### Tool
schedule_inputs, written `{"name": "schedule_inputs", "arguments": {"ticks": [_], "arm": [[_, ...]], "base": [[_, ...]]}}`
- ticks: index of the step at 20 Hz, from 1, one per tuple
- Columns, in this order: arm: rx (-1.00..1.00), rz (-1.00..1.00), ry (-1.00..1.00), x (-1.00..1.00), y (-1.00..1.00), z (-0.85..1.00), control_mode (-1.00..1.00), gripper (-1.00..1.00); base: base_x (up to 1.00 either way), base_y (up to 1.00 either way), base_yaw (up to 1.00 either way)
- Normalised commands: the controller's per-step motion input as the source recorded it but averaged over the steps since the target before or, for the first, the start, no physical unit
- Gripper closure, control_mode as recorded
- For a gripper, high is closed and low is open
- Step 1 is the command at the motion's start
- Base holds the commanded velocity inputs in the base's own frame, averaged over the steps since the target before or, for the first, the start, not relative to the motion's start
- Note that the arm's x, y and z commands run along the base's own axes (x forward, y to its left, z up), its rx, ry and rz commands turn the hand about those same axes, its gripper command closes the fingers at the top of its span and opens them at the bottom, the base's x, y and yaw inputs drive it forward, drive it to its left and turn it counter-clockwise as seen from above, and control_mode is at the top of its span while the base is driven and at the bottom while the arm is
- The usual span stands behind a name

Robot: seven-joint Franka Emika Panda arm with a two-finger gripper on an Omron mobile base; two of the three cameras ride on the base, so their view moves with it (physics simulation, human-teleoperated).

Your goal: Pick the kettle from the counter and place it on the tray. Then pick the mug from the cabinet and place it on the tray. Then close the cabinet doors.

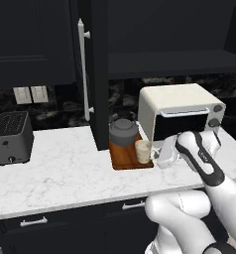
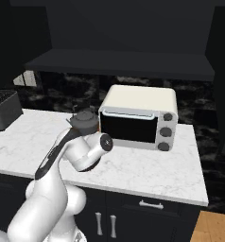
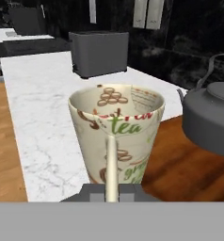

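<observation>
The cream mug (image 1: 143, 151) with a printed pattern stands upright over the front right part of the reddish-brown tray (image 1: 123, 158), just in front of the dark grey kettle (image 1: 123, 131), which sits on the tray. My gripper (image 1: 153, 153) reaches in from the right and is shut on the mug's handle. In the hand view the mug (image 3: 116, 129) is close up, its handle between my gripper's (image 3: 111, 193) fingertips, with the kettle (image 3: 210, 122) to the right on the tray (image 3: 189, 172). I cannot tell whether the mug's base touches the tray. The kettle (image 2: 84, 121) peeks out behind my arm.
The cabinet (image 1: 174, 62) above is open, and its left door (image 1: 99, 74) with a silver handle (image 1: 83, 69) juts out over the tray's back left. A cream toaster oven (image 1: 179, 116) stands right of the tray. A grey toaster (image 1: 11, 136) sits far left on the counter (image 1: 65, 173).
</observation>
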Motion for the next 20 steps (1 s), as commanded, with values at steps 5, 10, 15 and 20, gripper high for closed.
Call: {"name": "schedule_inputs", "arguments": {"ticks": [5,10,15,20], "arm": [[0.00,0.00,0.00,0.48,0.00,-0.24,-1.00,1.00],[0.00,0.00,0.00,0.35,0.05,-0.21,-1.00,1.00],[0.00,0.00,0.00,0.25,0.10,-0.23,-1.00,1.00],[0.00,0.00,0.00,0.24,0.05,-0.22,-1.00,1.00]], "base": [[0.00,0.00,0.00],[0.00,0.00,0.00],[0.00,0.00,0.00],[0.00,0.00,0.00]]}}
